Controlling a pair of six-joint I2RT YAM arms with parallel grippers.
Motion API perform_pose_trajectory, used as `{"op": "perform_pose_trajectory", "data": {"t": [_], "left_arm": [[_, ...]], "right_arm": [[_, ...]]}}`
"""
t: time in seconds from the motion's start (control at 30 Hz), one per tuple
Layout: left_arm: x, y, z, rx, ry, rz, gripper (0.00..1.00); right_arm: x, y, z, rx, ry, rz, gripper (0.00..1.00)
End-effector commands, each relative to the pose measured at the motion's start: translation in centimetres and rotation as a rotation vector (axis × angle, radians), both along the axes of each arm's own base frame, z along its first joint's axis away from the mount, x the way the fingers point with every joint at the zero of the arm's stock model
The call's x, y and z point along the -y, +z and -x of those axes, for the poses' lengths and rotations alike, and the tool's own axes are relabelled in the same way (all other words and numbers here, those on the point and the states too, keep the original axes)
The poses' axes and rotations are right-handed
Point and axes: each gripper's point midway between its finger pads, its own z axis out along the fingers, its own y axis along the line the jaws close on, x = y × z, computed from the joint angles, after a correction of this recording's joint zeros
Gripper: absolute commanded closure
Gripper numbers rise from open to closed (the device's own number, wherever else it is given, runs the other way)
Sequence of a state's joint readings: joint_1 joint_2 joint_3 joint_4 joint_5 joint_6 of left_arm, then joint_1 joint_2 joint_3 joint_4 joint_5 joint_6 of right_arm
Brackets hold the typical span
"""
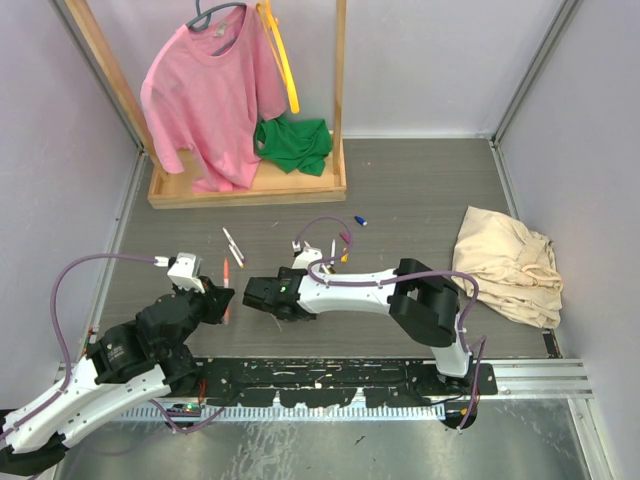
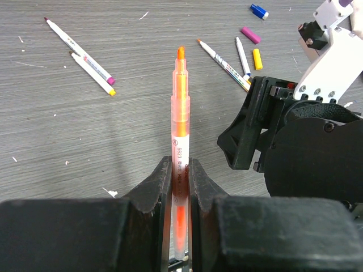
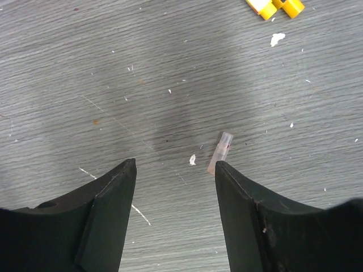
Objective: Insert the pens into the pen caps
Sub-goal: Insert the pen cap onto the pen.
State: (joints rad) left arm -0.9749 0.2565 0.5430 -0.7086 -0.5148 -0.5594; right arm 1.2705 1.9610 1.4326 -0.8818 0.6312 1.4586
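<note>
My left gripper (image 2: pixel 180 164) is shut on the white barrel of an orange pen (image 2: pixel 180 102), which points forward with its bare tip out; the gripper also shows in the top view (image 1: pixel 222 298). My right gripper (image 3: pixel 174 165) is open and empty, low over the table. A small clear pinkish cap (image 3: pixel 220 152) lies just off its right fingertip. Two pens (image 2: pixel 79 50) lie at the far left and two more pens (image 2: pixel 218 56) near the right arm. Magenta (image 2: pixel 250 35), yellow (image 2: pixel 257 59) and blue (image 2: pixel 258 11) caps lie beyond them.
A wooden rack (image 1: pixel 250 185) with a pink shirt (image 1: pixel 205 95), a yellow strap (image 1: pixel 283 60) and a green cloth (image 1: pixel 293 143) stands at the back. A beige cloth (image 1: pixel 508 262) lies at the right. The right arm (image 2: pixel 306 147) is close beside the held pen.
</note>
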Motion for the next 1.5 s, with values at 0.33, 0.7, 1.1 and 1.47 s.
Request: {"op": "perform_pose_trajectory", "data": {"t": [0.33, 0.7, 1.1, 1.47], "left_arm": [[0.5, 1.2, -0.4, 0.031, -0.004, 0.031, 1.00], [0.5, 1.1, -0.4, 0.029, -0.004, 0.027, 1.00], [0.5, 1.0, -0.4, 0.025, -0.002, 0.021, 1.00], [0.5, 1.1, -0.4, 0.026, 0.000, 0.026, 1.00]], "right_arm": [[2.4, -0.3, -1.2, -0.021, -0.105, -0.026, 0.42], [2.6, -1.8, -0.6, -0.087, -0.099, -0.074, 0.55], [3.5, -2.0, 0.9, -0.154, -0.075, -0.048, 0.59], [3.6, -2.3, 1.1, -0.158, -0.065, -0.028, 0.77]]}}
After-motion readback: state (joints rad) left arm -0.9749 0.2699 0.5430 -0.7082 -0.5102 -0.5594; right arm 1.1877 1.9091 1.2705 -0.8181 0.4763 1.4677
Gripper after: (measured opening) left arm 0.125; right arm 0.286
